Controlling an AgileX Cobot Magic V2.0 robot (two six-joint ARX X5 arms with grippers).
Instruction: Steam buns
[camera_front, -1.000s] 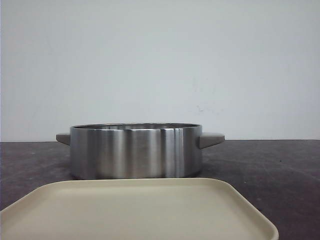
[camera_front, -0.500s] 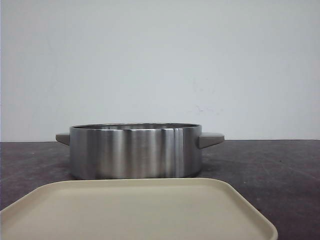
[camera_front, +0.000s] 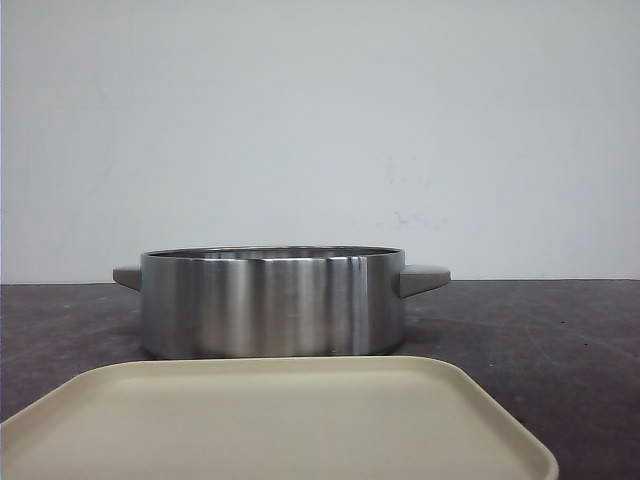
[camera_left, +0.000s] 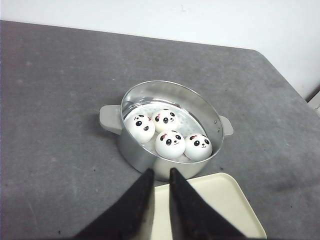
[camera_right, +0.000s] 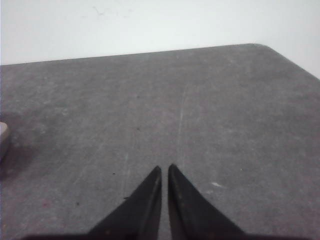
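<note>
Several white panda-face buns (camera_left: 170, 144) lie together inside a round steel pot (camera_left: 200, 102) with grey side handles. In the front view only the pot's wall (camera_front: 270, 305) shows, and the buns are hidden behind it. My left gripper (camera_left: 160, 171) hangs above the near side of the pot, over the edge of a beige tray (camera_left: 220, 200). Its black fingers are nearly together with nothing between them. My right gripper (camera_right: 164, 166) is shut and empty over bare grey table, away from the pot.
The beige tray (camera_front: 280, 420) lies in front of the pot with nothing on it. The dark grey table (camera_left: 55, 100) surrounds both, and a white wall stands behind. A pale object's edge (camera_right: 2, 137) shows at the side of the right wrist view.
</note>
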